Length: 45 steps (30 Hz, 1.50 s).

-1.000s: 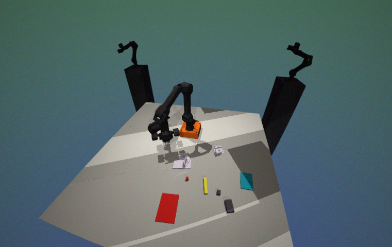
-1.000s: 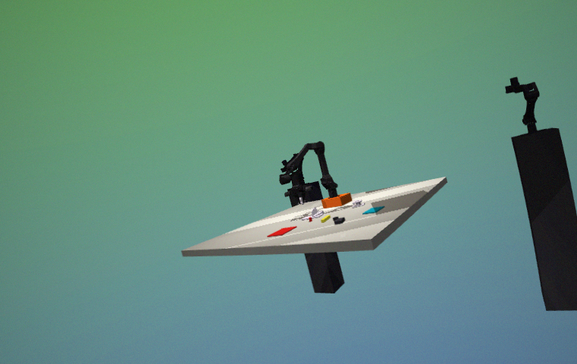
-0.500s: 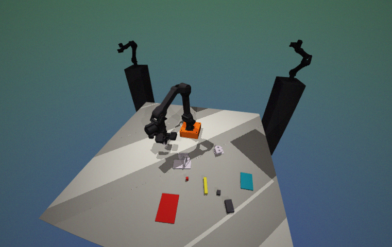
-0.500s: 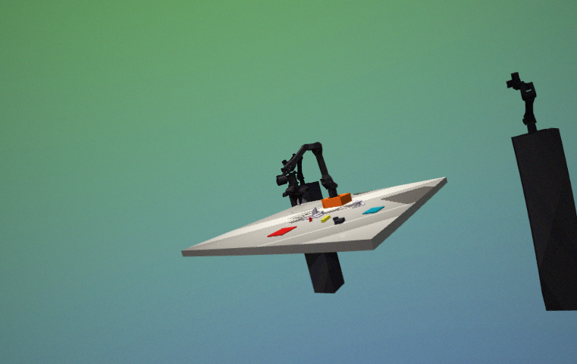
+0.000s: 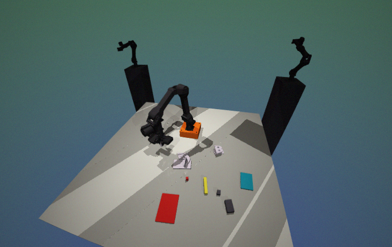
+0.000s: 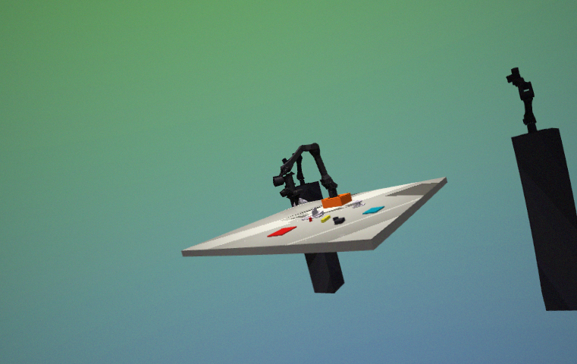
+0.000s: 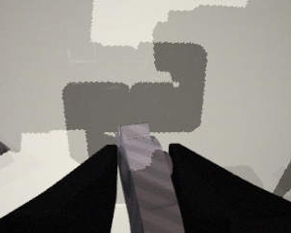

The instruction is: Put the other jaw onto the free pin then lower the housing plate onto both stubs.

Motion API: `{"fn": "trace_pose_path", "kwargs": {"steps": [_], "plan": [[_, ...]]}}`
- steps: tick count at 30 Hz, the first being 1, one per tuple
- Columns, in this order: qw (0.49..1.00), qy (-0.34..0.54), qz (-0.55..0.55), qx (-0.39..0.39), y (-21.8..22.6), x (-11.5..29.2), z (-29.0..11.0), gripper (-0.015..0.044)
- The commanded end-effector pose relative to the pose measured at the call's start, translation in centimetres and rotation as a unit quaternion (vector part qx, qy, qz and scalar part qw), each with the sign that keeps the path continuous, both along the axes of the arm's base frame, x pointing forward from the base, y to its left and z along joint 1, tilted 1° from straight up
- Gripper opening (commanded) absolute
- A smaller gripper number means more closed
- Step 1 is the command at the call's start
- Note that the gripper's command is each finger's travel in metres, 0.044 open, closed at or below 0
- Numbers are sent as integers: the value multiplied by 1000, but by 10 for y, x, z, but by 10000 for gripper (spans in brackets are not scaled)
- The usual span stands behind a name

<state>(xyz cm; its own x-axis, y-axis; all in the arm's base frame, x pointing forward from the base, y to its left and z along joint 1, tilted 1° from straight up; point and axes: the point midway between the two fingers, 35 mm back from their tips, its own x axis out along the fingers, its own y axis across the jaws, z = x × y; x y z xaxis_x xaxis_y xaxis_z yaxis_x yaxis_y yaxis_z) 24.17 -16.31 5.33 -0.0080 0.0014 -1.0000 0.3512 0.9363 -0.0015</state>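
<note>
End effector [image 5: 163,144] [image 6: 292,203] [image 7: 144,154] is pinching the loose pale lilac jaw [image 7: 147,180], held above the worktop [image 5: 115,183] [image 6: 237,243]. From here I can't read teeth or mesh. Base assembly [image 5: 181,162] [image 6: 314,213], same pale lilac, sits on the worktop with one upright curved piece on it; pins too small to make out. Housing plate [image 5: 218,150] [image 6: 357,204] is off the assembly, well apart from it, two dark round spots on its face. Orange arm base [image 5: 189,135] [image 6: 336,201] is behind. Small red cube [image 5: 187,178] [image 6: 310,219] near the assembly, yellow bar [image 5: 205,185] [image 6: 325,219] between it and a small dark cube [image 5: 218,192].
</note>
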Motion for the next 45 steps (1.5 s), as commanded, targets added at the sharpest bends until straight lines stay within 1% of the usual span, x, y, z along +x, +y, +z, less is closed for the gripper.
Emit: {"fn": "trace_pose_path", "kwargs": {"steps": [1,10,45], "plan": [[1000,-3,-9,-3,-2,2,2,37],[1000,-3,-9,-3,-2,3,0,37],[1000,-3,-9,-3,-3,3,-57,37]]}}
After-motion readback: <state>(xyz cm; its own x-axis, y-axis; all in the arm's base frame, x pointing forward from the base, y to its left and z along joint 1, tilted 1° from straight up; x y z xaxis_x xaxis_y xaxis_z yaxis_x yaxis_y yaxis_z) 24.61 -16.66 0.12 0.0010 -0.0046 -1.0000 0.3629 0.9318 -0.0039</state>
